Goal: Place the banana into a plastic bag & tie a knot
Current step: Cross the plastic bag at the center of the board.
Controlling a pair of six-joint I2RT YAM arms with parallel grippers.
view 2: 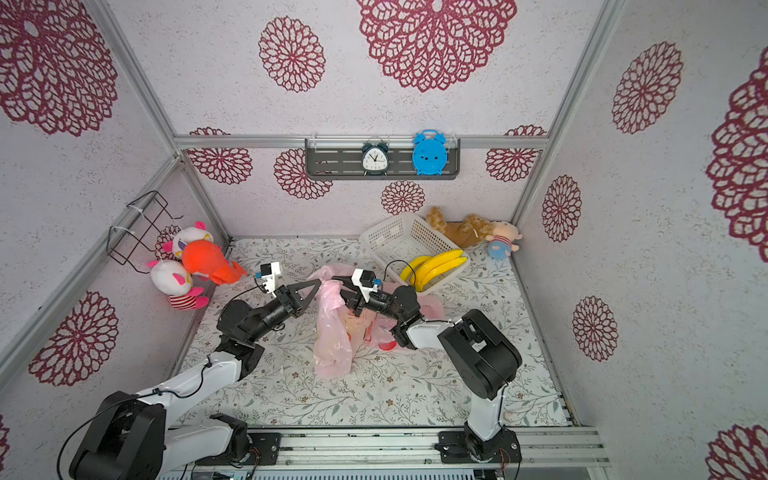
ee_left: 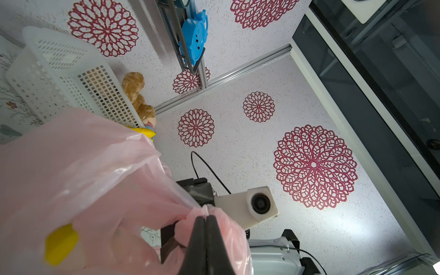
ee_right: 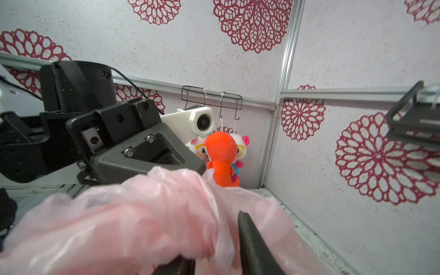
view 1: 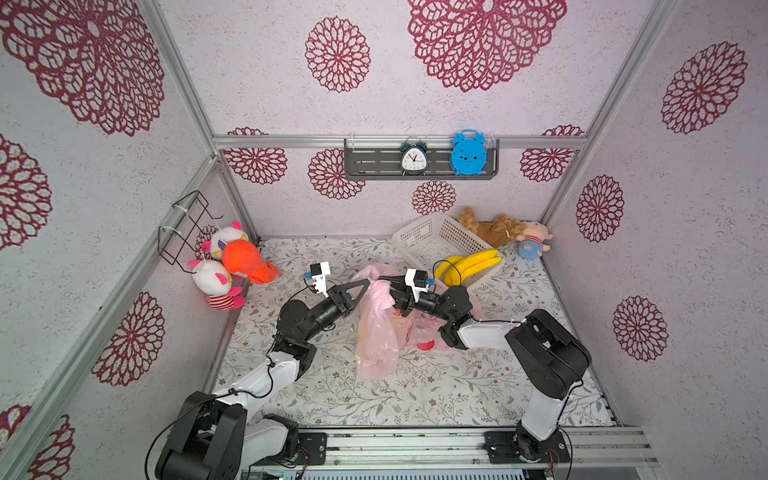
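Pink plastic bag fills the near part of both wrist views. The left claw is closed tight, and a bunched bit of the bag's top is pinched between its two black fingers. The right claw is part way open. Its fingers stand apart with loose pink plastic lying between them, and nothing looks squeezed tight in it.

In both top views the two claws meet over the middle of the flowery table. The bag hangs down from them, with its bottom resting on the table. In the left wrist view a yellow banana shows through the plastic, inside the bag.

A bunch of bananas lies in the white basket at the back, behind the right arm. The basket sits tilted. A brown teddy bear and a small doll lie in the back corner just beside it. An orange plush toy and two white ones hang by the left wall. A dark alarm clock and a blue alarm clock stand on the wall shelf.
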